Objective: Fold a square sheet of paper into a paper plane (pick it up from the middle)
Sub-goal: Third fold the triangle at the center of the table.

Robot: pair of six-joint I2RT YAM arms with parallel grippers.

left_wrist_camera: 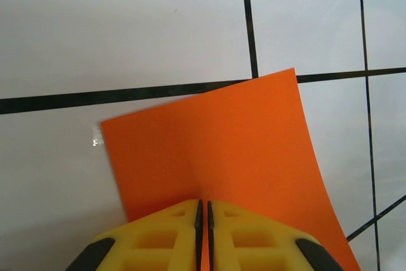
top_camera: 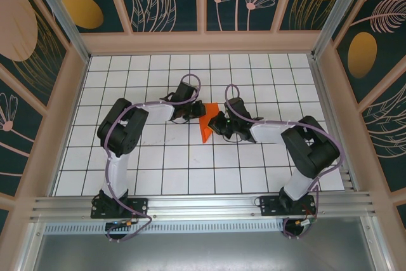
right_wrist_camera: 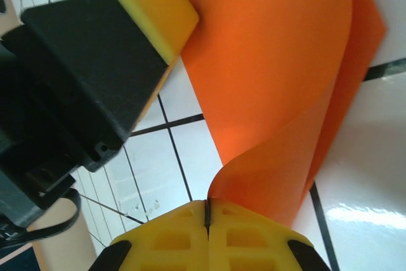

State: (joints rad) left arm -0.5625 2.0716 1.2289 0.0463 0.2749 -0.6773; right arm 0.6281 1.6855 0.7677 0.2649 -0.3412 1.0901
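The work surface is a flat table (top_camera: 158, 169) of glossy white square tiles divided by black grid lines (top_camera: 189, 169). Beige frame members (top_camera: 200, 42) border the table on three sides. The walls (top_camera: 19, 71) above them carry dark teal panels printed with pale plant outlines and dull golden ovals (top_camera: 82, 11). An aluminium rail (top_camera: 203, 204) runs across the near edge and carries both arm bases, and a plain metal plate (top_camera: 203, 249) lies nearer than the rail. Purple cables (top_camera: 114, 150) follow each arm. The sheet of paper (top_camera: 206, 128) is bright orange and sits near the middle of the table, between the two wrists. The left gripper (top_camera: 190, 116) is on its left side and the right gripper (top_camera: 216, 122) on its right. In the left wrist view, the left gripper (left_wrist_camera: 203, 211) has its yellow fingers (left_wrist_camera: 165, 226) pressed almost together, with a sliver of orange between them; it rests on top of the sheet of paper (left_wrist_camera: 222, 150). The far corner of the sheet overlaps a grid line (left_wrist_camera: 127, 95). In the right wrist view, the right gripper (right_wrist_camera: 207, 211) is clenched on the sheet of paper (right_wrist_camera: 273, 68), which rises from the fingertips in a curved, doubled-over loop. A tile beside it shows a bright reflection (right_wrist_camera: 361, 214). The left gripper's yellow fingertip (right_wrist_camera: 168, 20) touches the sheet's upper left edge.
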